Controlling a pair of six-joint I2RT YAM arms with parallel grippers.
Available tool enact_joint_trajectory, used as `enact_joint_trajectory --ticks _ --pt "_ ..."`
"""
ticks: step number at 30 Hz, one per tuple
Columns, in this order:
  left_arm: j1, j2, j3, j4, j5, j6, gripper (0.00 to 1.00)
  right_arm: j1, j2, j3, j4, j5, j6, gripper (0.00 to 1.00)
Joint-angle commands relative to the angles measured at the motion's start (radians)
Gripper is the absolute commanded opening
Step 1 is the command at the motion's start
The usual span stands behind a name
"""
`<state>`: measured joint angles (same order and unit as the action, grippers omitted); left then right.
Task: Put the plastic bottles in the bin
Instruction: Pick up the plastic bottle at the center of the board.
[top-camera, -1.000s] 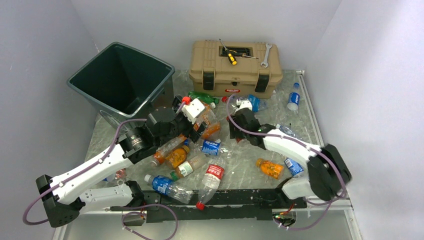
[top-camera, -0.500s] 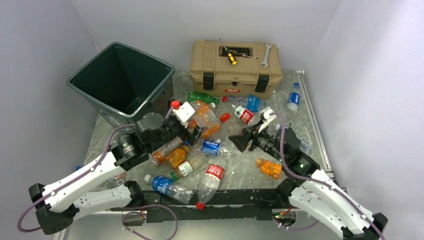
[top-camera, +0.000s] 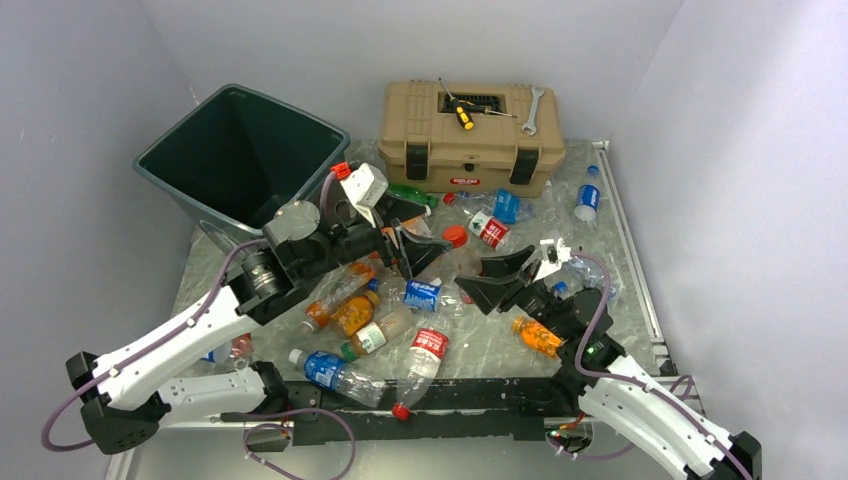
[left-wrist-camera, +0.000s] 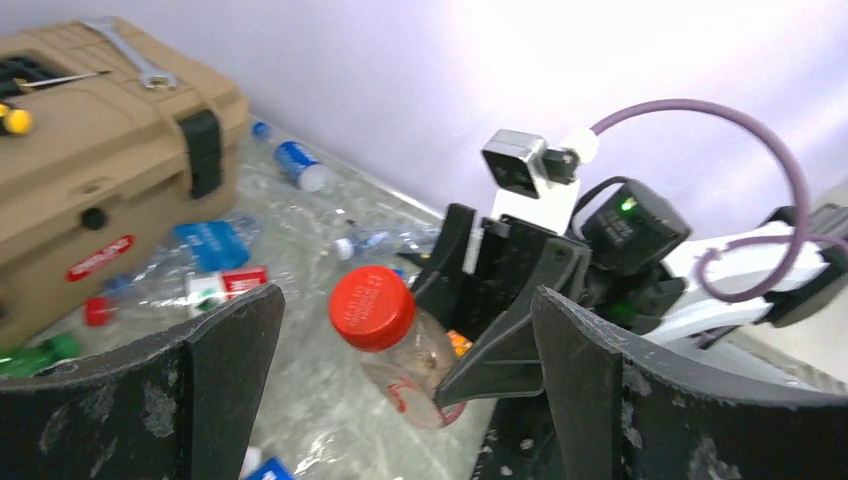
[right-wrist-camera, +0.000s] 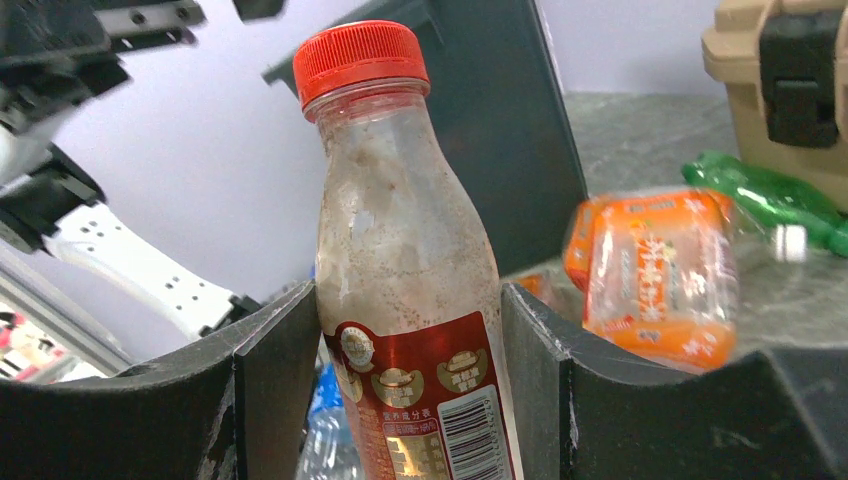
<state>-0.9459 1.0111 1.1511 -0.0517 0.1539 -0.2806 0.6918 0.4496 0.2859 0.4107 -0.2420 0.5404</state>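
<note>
My right gripper (top-camera: 476, 277) is shut on a clear plastic bottle (right-wrist-camera: 400, 230) with a red cap and red label, holding it above the table's middle. The bottle (top-camera: 458, 258) leans with its cap toward my left gripper (top-camera: 420, 248). That gripper is open, and in the left wrist view the red-capped bottle (left-wrist-camera: 400, 350) sits just beyond its spread fingers (left-wrist-camera: 230, 340), touching neither. Several other plastic bottles lie on the table, among them an orange one (top-camera: 355, 312) and a blue-labelled one (top-camera: 325, 370). The dark green bin (top-camera: 160, 165) stands at the back left, behind the left arm.
A tan toolbox (top-camera: 470, 125) sits at the back centre with a yellow-handled screwdriver (top-camera: 463, 115) and a wrench (top-camera: 531, 108) on its lid. More bottles lie near the toolbox (top-camera: 587, 200) and by the right arm (top-camera: 540, 336). White walls close in both sides.
The right arm rose over the table's middle and now holds the red-capped bottle up. The left gripper rose and swung right, so its open fingers now point at the bottle's cap, just short of it.
</note>
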Motion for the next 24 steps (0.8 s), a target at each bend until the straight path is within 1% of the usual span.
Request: enact_joint_trajectory --ticks 1,6,8,12,14,18,20,22,23,24 --pt "-0.002 0.038 -0.015 0.163 0.118 -0.166 0.99 0.005 0.038 -0.01 0.314 -0.013 0.092 0.0" --pt "-0.002 0.096 -0.002 0.196 0.142 -0.18 0.99 0.005 0.065 -0.012 0.408 -0.024 0.14 0.0" --pt "-0.002 0.131 0.018 0.191 0.153 -0.183 0.97 0.005 0.073 -0.01 0.417 -0.041 0.144 0.0" --pt "-0.002 0.177 0.052 0.198 0.206 -0.195 0.9 0.005 0.069 -0.017 0.427 -0.051 0.155 0.0" --pt "-0.002 0.196 0.059 0.197 0.211 -0.199 0.87 0.005 0.067 -0.025 0.434 -0.053 0.156 0.0" --pt "-0.002 0.202 0.042 0.248 0.219 -0.212 0.81 0.005 0.064 -0.034 0.427 -0.063 0.157 0.0" --pt "-0.002 0.202 0.039 0.267 0.229 -0.216 0.72 0.005 0.06 -0.037 0.423 -0.062 0.159 0.0" --pt "-0.003 0.202 0.035 0.289 0.242 -0.222 0.67 0.005 0.057 -0.038 0.42 -0.062 0.156 0.0" --pt "-0.002 0.201 0.034 0.299 0.248 -0.225 0.67 0.005 0.059 -0.039 0.414 -0.063 0.153 0.0" --pt "-0.002 0.2 0.033 0.305 0.254 -0.227 0.71 0.005 0.059 -0.038 0.407 -0.063 0.149 0.0"
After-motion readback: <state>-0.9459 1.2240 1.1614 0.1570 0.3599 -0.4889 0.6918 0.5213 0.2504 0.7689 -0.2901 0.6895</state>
